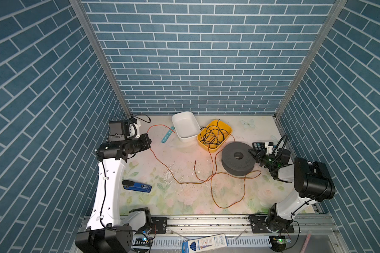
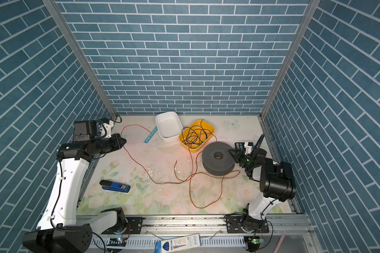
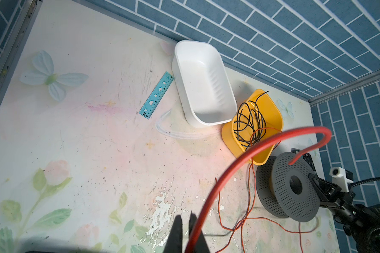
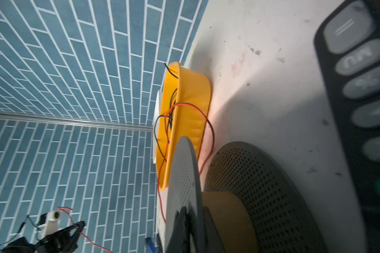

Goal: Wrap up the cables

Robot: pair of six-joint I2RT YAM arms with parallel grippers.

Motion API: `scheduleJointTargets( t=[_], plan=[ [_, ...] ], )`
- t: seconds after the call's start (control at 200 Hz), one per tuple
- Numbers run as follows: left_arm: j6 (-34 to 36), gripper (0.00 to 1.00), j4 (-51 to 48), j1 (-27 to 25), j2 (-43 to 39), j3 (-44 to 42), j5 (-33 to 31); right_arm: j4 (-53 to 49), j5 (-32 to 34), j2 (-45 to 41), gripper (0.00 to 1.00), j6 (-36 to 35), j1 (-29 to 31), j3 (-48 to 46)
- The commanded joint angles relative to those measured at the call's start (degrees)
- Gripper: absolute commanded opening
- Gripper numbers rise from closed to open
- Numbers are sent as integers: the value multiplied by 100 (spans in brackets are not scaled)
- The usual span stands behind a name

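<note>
At far L, L end effector clamps cable; R end effector clamps spool.

cable: orange-brown in both top views; bright red close up in the left wrist view
walls: blue brick pattern; white joints
table: pale floral print; pink roses, green leaves
spool: dark grey; flanges dotted with fine holes; tan core
white bin: plain white
yellow bin: yellow
wire tangle: black
ruler: teal
stapler: blue and black
calculator: black; grey keys
</note>
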Motion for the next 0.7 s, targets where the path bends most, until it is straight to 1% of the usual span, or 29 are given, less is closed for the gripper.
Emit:
scheduleJointTargets(
  t=[0.0,0.055,0.095,0.18,0.335,0.51,0.695],
  plan=[
    [-35,10,56,-41,-103,-167,34,-654,382,-405,3,-560,20,-48],
    [-32,9,63,-58,-113,-223,45,-1299,529,-792,0,-843,13,33],
    [-41,9,64,-67,-125,-265,45,-1777,666,-1100,0,-1049,14,112],
    [-105,9,165,-100,-181,-410,87,-3157,1034,-1747,0,-1510,23,408],
    [-316,9,476,-244,-288,-678,190,-4714,1539,-2740,0,-1982,120,933],
    [-531,9,841,-452,-336,-883,245,-6090,2024,-3232,0,-2535,542,1761],
    [-700,8,1135,-515,-354,-1169,309,-7167,2848,-3538,0,-3036,1179,2602]
  ],
)
